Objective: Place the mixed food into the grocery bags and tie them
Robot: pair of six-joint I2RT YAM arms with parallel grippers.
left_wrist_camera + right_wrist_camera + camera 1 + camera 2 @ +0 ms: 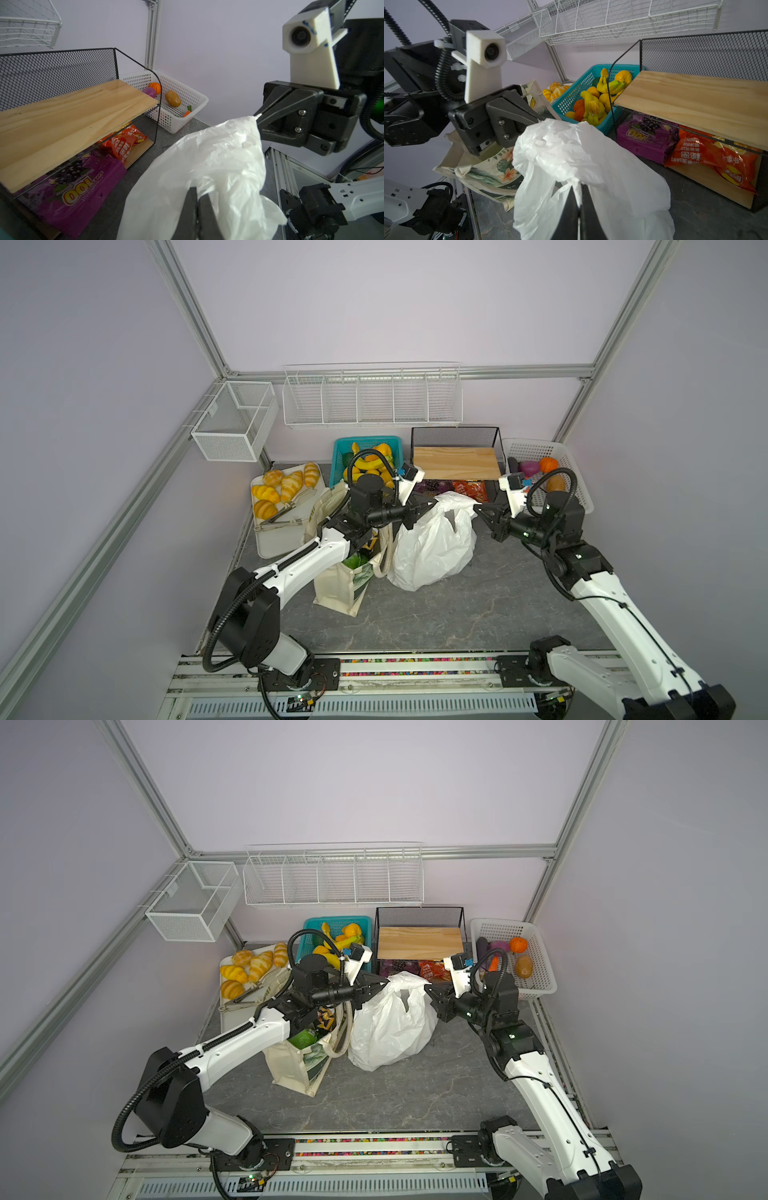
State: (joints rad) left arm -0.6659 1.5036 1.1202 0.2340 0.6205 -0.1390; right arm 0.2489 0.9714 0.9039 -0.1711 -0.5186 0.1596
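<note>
The white plastic grocery bag [432,543] [390,1023] stands bulging at mid-table, its contents hidden. My left gripper [432,502] [197,190] is shut on one handle at the bag's top left. My right gripper [478,508] [578,186] is shut on the opposite handle, pinching a thin twist of film. The two grippers face each other across the bag's mouth. Left of the bag, under my left arm, stands the cream canvas tote [338,589] [291,1065]. Inside it show a black-and-yellow zigzag snack bag [326,1019] and a green snack bag [355,561].
Behind the bags stand a teal basket [338,448] of fruit, a black mesh shelf [455,435] with a wooden board over snack packs, and a white basket [573,485] of vegetables. A tray [274,541] of bread rolls with tongs lies at the left. Wire baskets hang on the walls.
</note>
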